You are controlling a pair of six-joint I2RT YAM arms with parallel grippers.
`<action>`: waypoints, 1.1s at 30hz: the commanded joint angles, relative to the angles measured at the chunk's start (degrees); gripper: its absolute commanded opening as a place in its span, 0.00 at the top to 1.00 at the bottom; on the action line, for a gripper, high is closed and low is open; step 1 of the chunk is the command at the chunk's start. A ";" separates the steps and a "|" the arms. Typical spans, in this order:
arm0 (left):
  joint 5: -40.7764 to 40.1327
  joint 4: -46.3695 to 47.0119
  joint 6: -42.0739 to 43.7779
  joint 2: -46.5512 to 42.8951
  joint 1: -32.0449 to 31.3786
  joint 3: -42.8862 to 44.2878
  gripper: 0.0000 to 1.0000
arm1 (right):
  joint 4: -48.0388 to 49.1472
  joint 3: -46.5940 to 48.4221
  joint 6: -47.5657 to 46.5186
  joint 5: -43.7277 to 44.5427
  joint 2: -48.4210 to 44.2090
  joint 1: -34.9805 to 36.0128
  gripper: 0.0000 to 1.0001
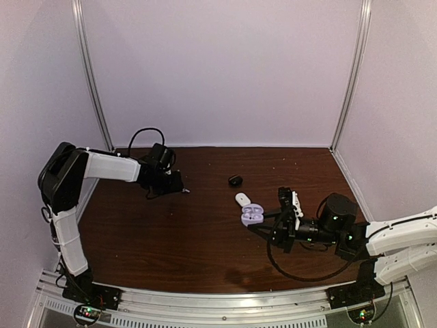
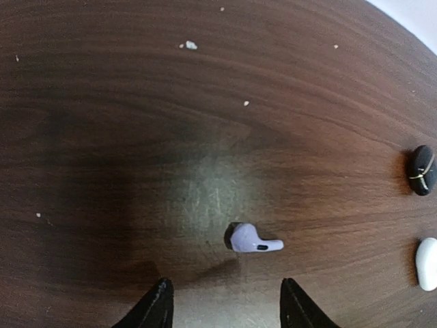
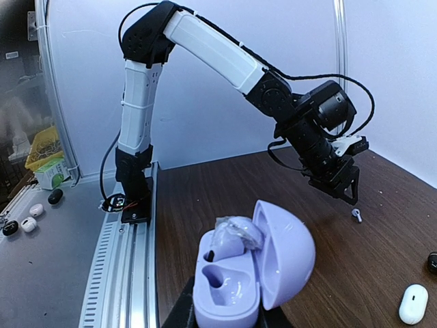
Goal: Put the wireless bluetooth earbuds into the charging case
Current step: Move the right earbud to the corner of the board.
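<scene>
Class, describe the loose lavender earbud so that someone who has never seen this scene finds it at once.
Start at the dark wooden table and find the left pincer, hanging open above it. Just below it lies the lavender earbud, alone on bare wood. It is tiny and stemmed, unlike the black case and white case further off.

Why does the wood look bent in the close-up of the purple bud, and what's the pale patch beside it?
Left wrist view: a wide lens likely bows the table grain; the pale patch by the earbud is glare, ringed by shadow. Right wrist view: the case looms large, evenly lit. Top view: dimmer, softer detail.
</scene>
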 commanded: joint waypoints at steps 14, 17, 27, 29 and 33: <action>-5.03 -1.73 -2.59 9.58 -1.39 7.72 0.43 | 1.57 -0.08 -0.37 0.20 1.48 -0.33 1.00; -5.63 -0.82 -2.20 10.53 -1.97 9.07 0.42 | 1.62 0.05 -0.48 0.07 1.73 -0.35 1.00; -8.87 -6.82 -0.64 15.03 -3.05 13.12 0.57 | 0.02 -0.03 -1.09 0.88 0.48 -0.36 1.00; -10.29 -8.71 0.53 15.01 -3.87 13.11 0.59 | -0.22 -0.08 -1.18 1.14 0.29 -0.32 1.00; -11.06 -10.30 3.37 14.34 -4.66 11.60 0.68 | -0.55 0.16 -1.31 1.22 0.02 -0.31 1.00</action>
